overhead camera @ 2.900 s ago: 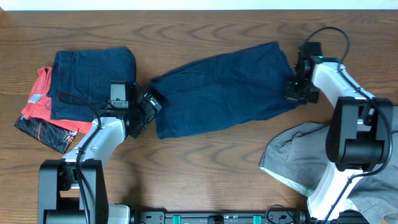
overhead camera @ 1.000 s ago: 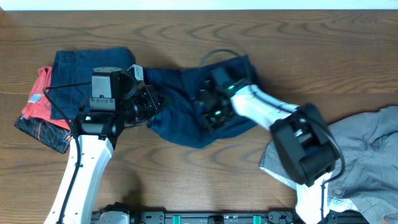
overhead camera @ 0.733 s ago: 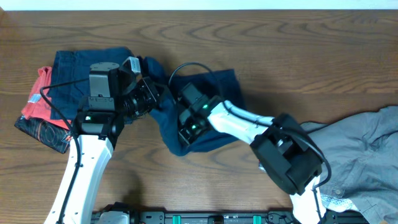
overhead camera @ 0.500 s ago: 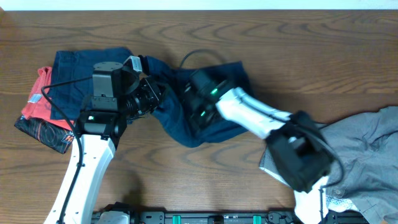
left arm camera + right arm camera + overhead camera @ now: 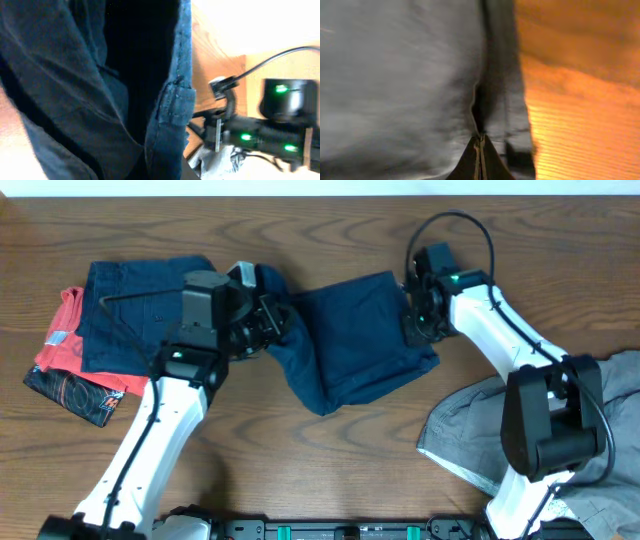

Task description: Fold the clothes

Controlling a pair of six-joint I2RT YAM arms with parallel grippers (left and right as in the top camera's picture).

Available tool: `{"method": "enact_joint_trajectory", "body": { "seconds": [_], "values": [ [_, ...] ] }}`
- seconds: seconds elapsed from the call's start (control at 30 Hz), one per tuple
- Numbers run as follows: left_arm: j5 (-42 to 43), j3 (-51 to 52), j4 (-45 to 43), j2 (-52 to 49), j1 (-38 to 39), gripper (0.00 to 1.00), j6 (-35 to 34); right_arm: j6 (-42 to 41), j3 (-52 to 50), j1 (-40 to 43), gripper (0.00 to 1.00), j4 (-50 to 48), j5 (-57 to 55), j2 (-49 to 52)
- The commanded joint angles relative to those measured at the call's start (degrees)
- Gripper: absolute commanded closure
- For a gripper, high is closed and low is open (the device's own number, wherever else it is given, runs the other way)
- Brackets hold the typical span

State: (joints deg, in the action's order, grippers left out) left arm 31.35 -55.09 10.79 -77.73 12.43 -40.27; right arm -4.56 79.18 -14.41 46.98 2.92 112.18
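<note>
A navy garment [image 5: 355,345] lies doubled over at the table's middle, its lower corner drooping toward the front. My left gripper [image 5: 272,322] is shut on the garment's bunched left end, held well above the wood. In the left wrist view dark cloth with a belt loop [image 5: 170,107] fills the left of the frame and hides my fingers. At the garment's right edge, my right gripper [image 5: 413,328] is shut. Its closed tips [image 5: 480,144] meet at a pucker in the cloth [image 5: 405,75], just left of the hem.
A folded navy piece [image 5: 140,310] lies on a red-orange garment [image 5: 62,345] at the far left. A crumpled grey garment [image 5: 560,445] sits at the front right, under the right arm's base. Bare wood [image 5: 330,470] lies in front.
My right gripper carried the garment's right end leftward over itself, then swung back to the right edge. My left gripper rose and shifted right with the left end.
</note>
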Motion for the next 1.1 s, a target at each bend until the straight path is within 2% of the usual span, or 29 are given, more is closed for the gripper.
{"method": "enact_joint_trajectory", "body": {
  "seconds": [0.0, 0.2, 0.4, 0.43, 0.5, 0.53, 0.6, 0.63, 0.73, 0.83, 0.9, 1.07],
  "values": [
    [-2.7, -0.7, -3.1, -1.9, 2.7, 0.94, -1.7, 1.9, -4.3, 0.8, 0.98, -1.4, 2.0, 2.3],
    [-2.7, -0.7, -12.5, -7.7, 9.3, 0.94, -4.7, 0.0, -11.2, 0.4, 0.98, -5.1, 3.6, 2.4],
    [-3.0, -0.7, -20.9, -14.5, 15.9, 0.93, -5.5, -2.3, -13.6, 0.5, 0.99, -4.7, 3.6, 2.4],
    [-2.9, -0.7, -22.4, -15.6, 16.7, 0.87, -5.8, -2.7, -13.6, 0.5, 0.99, -4.5, 3.5, 2.4],
    [-2.9, -0.7, -25.2, -17.0, 17.8, 0.64, -5.9, -3.8, -13.5, 0.7, 0.98, -3.9, 3.5, 2.1],
    [-2.9, -0.7, -26.3, -17.4, 17.9, 0.58, -5.9, -4.5, -13.2, 0.9, 0.97, -3.5, 3.5, 1.7],
    [-2.9, -0.7, -28.5, -17.4, 17.2, 0.32, -4.4, -5.9, -12.1, 2.0, 0.96, -1.5, 3.2, 0.3],
    [-2.9, -0.7, -29.6, -17.3, 16.6, 0.29, -3.3, -6.4, -11.3, 2.7, 0.95, -0.5, 2.9, -0.7],
    [-4.3, -0.8, -32.0, -17.3, 13.5, 0.29, -2.7, -6.8, -8.4, 5.3, 0.93, 2.5, 2.9, -4.4],
    [-10.1, -0.8, -30.8, -17.5, 10.4, 0.29, -2.6, -6.8, -5.6, 7.5, 0.92, 4.5, 3.0, -9.0],
    [-13.9, -0.8, -29.9, -17.8, 9.3, 0.29, -0.1, -6.2, -4.7, 8.0, 0.92, 4.9, 3.8, -11.9],
    [-21.0, -0.8, -30.0, -20.7, 8.4, 0.29, 4.9, 2.9, -4.6, 6.1, 0.92, 4.4, 19.7, -18.2]
  ]
}}
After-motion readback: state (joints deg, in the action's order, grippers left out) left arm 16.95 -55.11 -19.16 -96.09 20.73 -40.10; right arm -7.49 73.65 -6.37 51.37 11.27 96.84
